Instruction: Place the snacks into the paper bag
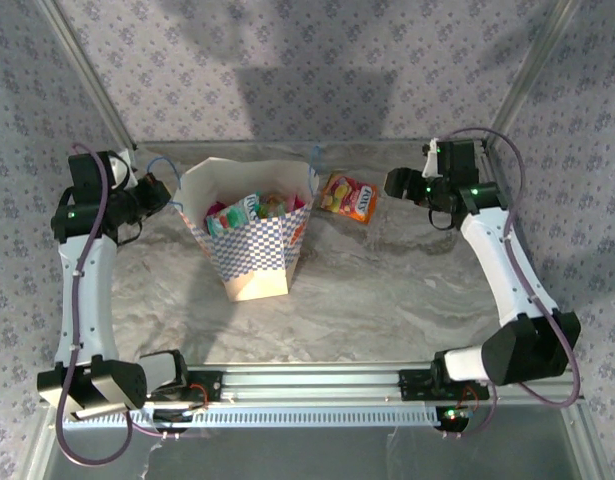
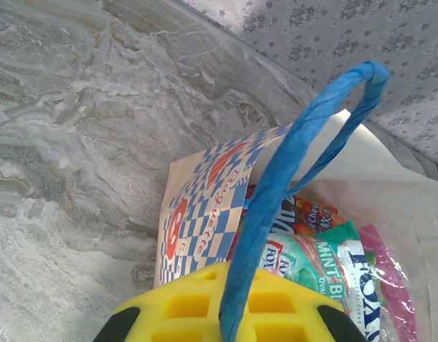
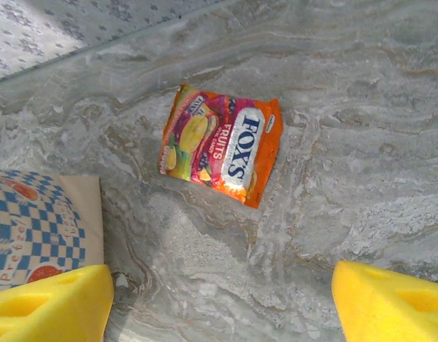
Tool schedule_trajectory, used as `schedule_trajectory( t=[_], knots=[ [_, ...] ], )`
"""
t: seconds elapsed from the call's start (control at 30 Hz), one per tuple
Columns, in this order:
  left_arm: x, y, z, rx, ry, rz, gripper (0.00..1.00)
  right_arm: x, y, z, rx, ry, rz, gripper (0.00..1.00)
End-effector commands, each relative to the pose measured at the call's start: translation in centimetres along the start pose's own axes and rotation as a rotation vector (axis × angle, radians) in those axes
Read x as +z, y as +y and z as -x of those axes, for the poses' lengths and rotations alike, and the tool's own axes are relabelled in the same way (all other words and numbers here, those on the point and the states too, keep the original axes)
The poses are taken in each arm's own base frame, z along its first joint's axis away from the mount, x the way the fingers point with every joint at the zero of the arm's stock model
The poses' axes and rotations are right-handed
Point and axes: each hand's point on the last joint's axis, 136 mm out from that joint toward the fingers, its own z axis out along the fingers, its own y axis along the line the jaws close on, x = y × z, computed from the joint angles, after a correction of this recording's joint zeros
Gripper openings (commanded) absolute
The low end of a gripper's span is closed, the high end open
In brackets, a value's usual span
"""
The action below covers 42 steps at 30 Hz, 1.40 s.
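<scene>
the paper bag (image 1: 252, 250) stands upright and open on the desk (image 1: 407, 290). the left end effector (image 1: 157, 192) sits at the bag's left rim, and in its wrist view its yellow fingers (image 2: 183, 306) are closed together on the bag's blue cord handle (image 2: 290, 157), which rises from between them. inside the bag we see several snacks, among them a teal-white packet (image 2: 325, 263) and a pink-edged packet (image 2: 389, 278) beside it. one orange packet (image 3: 220, 144) lies flat on the desk just right of the bag, apart from it. the right end effector (image 1: 395, 183) hovers to the right of the bag, beyond that packet, its jaws spread wide and holding nothing.
</scene>
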Motion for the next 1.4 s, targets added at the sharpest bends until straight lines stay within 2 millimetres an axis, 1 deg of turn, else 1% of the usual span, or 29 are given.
schedule_trajectory(
  t=[0.0,0.1,0.3,0.37,0.4,0.47,0.63,0.8,0.93,1.1,1.17,1.27,1.3,1.37],
  knots=[
    [-0.3,-0.8,1.0,0.005,-0.026,-0.006,0.0,1.5,-0.6,-0.3,0.035,0.03,0.018,0.83],
    [-0.2,-0.9,1.0,0.007,-0.027,-0.009,0.0,2.9,-1.3,-0.7,0.067,0.066,0.021,0.83],
    [-0.1,-0.7,0.7,0.005,-0.025,-0.002,0.0,5.3,-1.5,-1.1,0.084,0.122,0.035,0.84],
    [0.0,-0.6,0.6,0.004,-0.021,-0.001,0.0,6.0,-1.5,-1.1,0.091,0.134,0.038,0.84],
    [0.0,-0.7,0.5,0.004,-0.019,-0.002,0.0,6.4,-1.4,-0.7,0.093,0.123,0.047,0.84],
    [0.0,-0.7,0.3,0.007,-0.016,-0.006,0.0,7.3,-1.5,-0.7,0.103,0.134,0.051,0.84],
    [-0.4,-0.7,0.0,0.018,-0.014,-0.002,0.0,10.0,-1.9,-0.8,0.118,0.165,0.04,0.83],
    [-0.3,-0.5,-0.2,0.021,-0.008,0.005,0.0,13.0,-1.8,-1.1,0.128,0.225,0.042,0.81],
    [-0.1,-0.4,-0.3,0.025,-0.004,0.005,0.0,15.3,-1.7,-1.6,0.143,0.266,0.04,0.81],
    [-0.3,-0.3,-0.3,0.037,-0.005,0.012,0.0,17.4,-1.8,-1.9,0.149,0.296,0.027,0.8],
    [-0.3,-0.3,-0.3,0.042,-0.002,0.017,0.0,18.1,-2.0,-1.7,0.149,0.299,0.018,0.8],
    [-0.2,-0.2,-0.3,0.046,0.0,0.017,0.0,19.2,-1.9,-0.9,0.143,0.289,0.021,0.8],
    [-0.2,-0.4,-0.4,0.049,0.001,0.01,0.0,19.6,-1.9,-1.0,0.142,0.309,0.026,0.8],
    [-0.2,-0.4,-0.4,0.052,0.002,0.005,0.0,20.4,-1.5,-0.6,0.122,0.333,0.043,0.8]
  ],
)
